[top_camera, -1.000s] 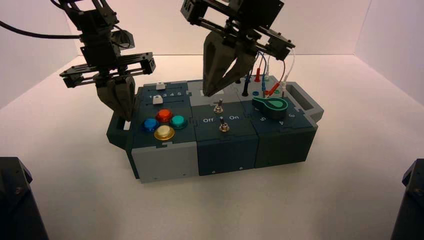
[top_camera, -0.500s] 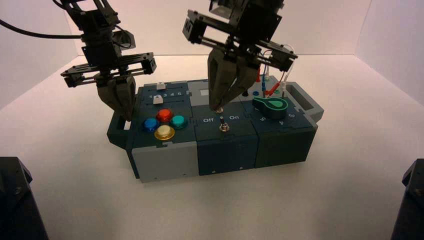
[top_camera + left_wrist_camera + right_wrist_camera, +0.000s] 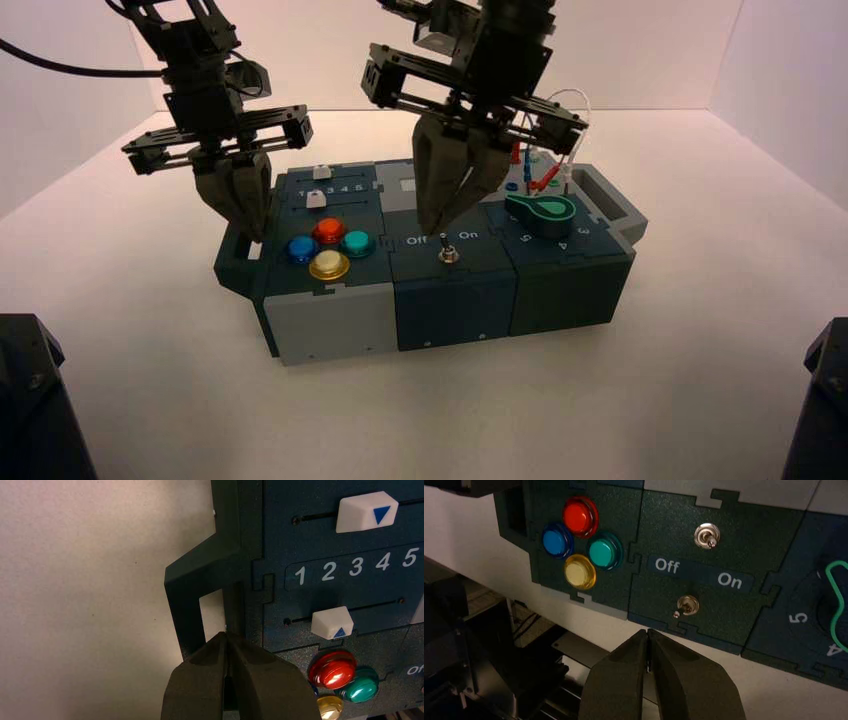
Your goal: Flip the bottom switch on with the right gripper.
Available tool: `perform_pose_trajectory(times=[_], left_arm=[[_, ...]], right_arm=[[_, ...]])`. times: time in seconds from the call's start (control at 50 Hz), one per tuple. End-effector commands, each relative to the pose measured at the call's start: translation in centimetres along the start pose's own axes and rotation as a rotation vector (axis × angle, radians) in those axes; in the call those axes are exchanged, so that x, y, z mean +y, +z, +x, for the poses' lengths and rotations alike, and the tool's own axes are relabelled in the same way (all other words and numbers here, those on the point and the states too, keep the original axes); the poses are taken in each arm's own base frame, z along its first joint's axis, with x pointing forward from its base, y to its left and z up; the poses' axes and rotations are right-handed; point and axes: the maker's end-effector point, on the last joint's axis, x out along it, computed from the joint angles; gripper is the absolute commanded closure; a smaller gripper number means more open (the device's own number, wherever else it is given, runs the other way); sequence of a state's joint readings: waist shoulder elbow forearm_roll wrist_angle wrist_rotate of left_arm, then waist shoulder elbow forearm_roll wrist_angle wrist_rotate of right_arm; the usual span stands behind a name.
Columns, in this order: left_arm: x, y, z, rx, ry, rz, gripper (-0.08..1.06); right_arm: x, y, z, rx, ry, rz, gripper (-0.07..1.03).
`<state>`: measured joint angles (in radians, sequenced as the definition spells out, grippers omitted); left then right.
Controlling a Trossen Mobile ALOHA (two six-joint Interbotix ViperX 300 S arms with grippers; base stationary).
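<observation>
The right hand (image 3: pixel 430 232), its fingers together, hangs over the box (image 3: pixel 330 325), near the bottom switch (image 3: pixel 687 606), whose lever leans to the Off side. Coming down too far back, it could knock the top switch (image 3: pixel 708 536) instead; pressing straight down might just jam the lever. The box's inside is hidden. The left hand (image 3: pixel 258 240), closed, waits by the sliders' end.
</observation>
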<state>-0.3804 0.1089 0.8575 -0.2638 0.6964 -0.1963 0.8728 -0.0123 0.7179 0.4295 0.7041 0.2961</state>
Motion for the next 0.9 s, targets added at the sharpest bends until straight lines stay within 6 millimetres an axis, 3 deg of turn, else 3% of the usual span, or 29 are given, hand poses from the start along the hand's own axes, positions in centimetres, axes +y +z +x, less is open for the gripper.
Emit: perform_pose_trajectory(times=[0.02, 0.9], left_arm=[[0.8, -0.7, 2.0, 0.052, 0.046, 0.034, 1.01], [0.8, -0.6, 2.0, 0.051, 0.045, 0.044, 1.01]], right_arm=[[1.0, 1.0, -0.6, -0.030, 0.015, -0.015, 0.98], [-0.1, 1.6, 0.4, -0.004, -0.074, -0.048, 0.98]])
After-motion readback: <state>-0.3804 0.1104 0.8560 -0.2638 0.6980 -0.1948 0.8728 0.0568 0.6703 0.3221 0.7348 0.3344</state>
